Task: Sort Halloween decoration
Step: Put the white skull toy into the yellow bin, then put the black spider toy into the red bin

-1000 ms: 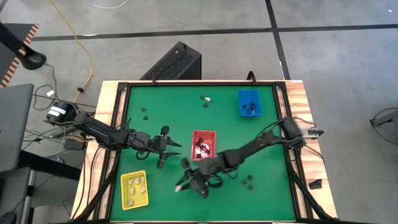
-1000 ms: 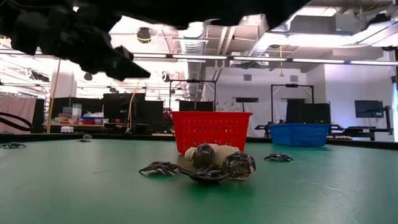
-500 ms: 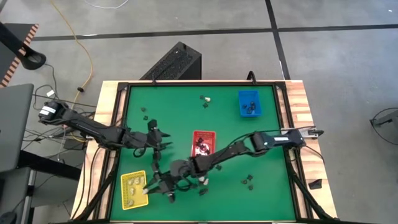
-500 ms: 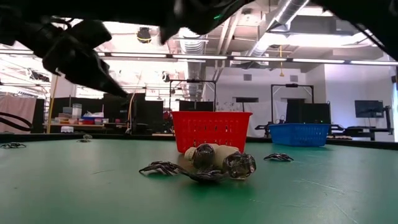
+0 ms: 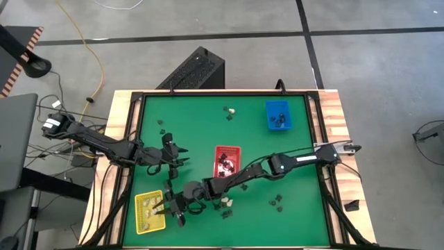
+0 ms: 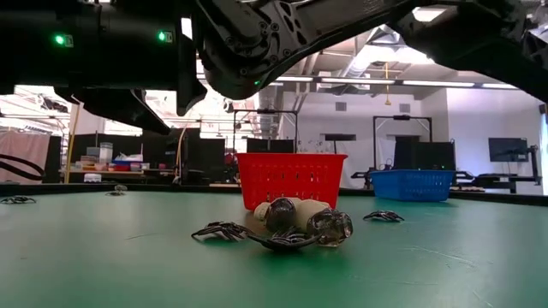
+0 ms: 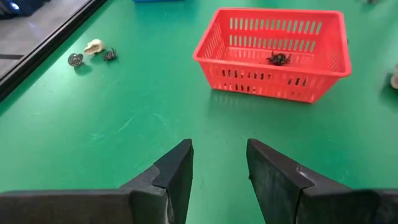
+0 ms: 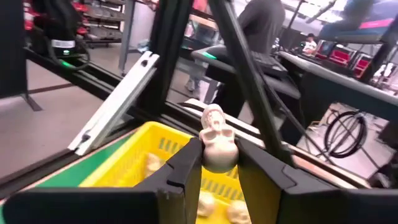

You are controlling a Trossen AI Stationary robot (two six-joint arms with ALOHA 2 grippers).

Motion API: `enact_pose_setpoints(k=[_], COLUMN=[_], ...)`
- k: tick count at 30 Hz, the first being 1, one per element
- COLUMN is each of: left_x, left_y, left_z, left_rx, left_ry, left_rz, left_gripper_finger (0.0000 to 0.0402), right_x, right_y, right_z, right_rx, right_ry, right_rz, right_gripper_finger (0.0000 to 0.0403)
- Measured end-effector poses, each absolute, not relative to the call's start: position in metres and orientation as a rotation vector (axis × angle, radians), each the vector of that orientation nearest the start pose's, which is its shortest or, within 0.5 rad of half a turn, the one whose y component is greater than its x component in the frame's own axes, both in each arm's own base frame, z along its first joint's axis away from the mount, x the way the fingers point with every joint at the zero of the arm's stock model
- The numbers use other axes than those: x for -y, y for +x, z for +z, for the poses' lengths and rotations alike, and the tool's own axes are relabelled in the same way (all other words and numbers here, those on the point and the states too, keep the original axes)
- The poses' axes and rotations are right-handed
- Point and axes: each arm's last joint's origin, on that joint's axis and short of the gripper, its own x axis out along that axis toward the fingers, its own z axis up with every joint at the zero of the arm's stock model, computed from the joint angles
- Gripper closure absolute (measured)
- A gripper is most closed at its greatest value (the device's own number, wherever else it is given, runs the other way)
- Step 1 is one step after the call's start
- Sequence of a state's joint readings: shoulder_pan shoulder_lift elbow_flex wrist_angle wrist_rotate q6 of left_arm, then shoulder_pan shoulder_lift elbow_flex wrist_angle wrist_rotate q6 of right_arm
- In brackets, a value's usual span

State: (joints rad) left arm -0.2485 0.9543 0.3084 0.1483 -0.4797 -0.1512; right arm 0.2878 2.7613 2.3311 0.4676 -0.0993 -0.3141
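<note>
- Over the yellow tray (image 5: pixel 149 212), the right gripper (image 8: pixel 214 163) pinches a cream skull decoration (image 8: pixel 216 142) between its fingertips.
- Beside the red basket (image 7: pixel 272 54), the left gripper (image 7: pixel 217 167) hangs with jaws parted and nothing between them.
- Cream pieces (image 8: pixel 154 163) lie inside the yellow tray; several black spiders sit in the red basket.
- Near the red basket, more skulls and spiders (image 6: pixel 295 225) remain on the green table (image 5: pixel 187 114).

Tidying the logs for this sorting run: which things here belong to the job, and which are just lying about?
Job: cream plastic skull in the right hand; yellow plastic tray; red plastic basket; blue plastic tray; small black spider.
Lying about: yellow cable on floor; black box.
</note>
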Motion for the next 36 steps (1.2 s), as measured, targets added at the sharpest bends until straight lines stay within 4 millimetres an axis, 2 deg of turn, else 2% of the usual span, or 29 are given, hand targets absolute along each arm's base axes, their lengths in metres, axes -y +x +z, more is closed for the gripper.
enact_pose_setpoints(k=[3, 10, 13, 16, 17, 19, 22, 24, 29, 30, 32, 34, 36], left_x=[0.031, 0.032, 0.031, 0.032, 0.032, 0.031, 0.031, 0.031, 0.034, 0.036, 0.039, 0.045, 0.054], left_y=[0.179, 0.179, 0.179, 0.179, 0.179, 0.179, 0.179, 0.179, 0.183, 0.185, 0.188, 0.192, 0.203], left_z=[0.175, 0.175, 0.175, 0.175, 0.175, 0.175, 0.175, 0.175, 0.182, 0.185, 0.19, 0.195, 0.2], left_rx=[-0.444, -0.447, -0.447, -0.448, -0.442, -0.442, -0.448, -0.443, -0.374, -0.344, -0.282, -0.219, -0.177], left_ry=[0.029, 0.03, 0.026, 0.021, 0.01, 0.008, 0.02, 0.014, -0.023, -0.029, -0.042, -0.043, -0.017], left_rz=[0.262, 0.26, 0.263, 0.26, 0.265, 0.276, 0.27, 0.272, 0.182, 0.146, 0.076, 0.004, -0.085], left_gripper_finger=[0.0261, 0.0261, 0.0261, 0.0261, 0.0261, 0.0261, 0.0261, 0.0261, 0.0261, 0.0261, 0.0261, 0.0261, 0.0261], right_x=[-0.173, -0.174, -0.174, -0.172, -0.171, -0.165, -0.151, -0.142, -0.127, -0.126, -0.13, -0.142, -0.156], right_y=[0.584, 0.584, 0.581, 0.569, 0.561, 0.541, 0.498, 0.468, 0.406, 0.392, 0.37, 0.35, 0.335], right_z=[0.158, 0.157, 0.164, 0.19, 0.203, 0.239, 0.3, 0.324, 0.338, 0.346, 0.362, 0.374, 0.372], right_rx=[0.099, 0.067, -0.062, -0.25, -0.319, -0.447, -0.628, -0.776, -1.237, -1.301, -1.349, -1.298, -1.285], right_ry=[-0.306, -0.256, -0.266, -0.281, -0.285, -0.282, -0.243, -0.205, -0.072, -0.045, -0.029, -0.031, -0.068], right_rz=[0.378, 0.384, 0.404, 0.43, 0.449, 0.482, 0.491, 0.49, 0.433, 0.409, 0.354, 0.361, 0.369], right_gripper_finger=[0.0248, 0.0158, 0.0139, 0.0138, 0.0138, 0.0141, 0.0144, 0.0144, 0.0145, 0.0145, 0.0145, 0.0145, 0.0145])
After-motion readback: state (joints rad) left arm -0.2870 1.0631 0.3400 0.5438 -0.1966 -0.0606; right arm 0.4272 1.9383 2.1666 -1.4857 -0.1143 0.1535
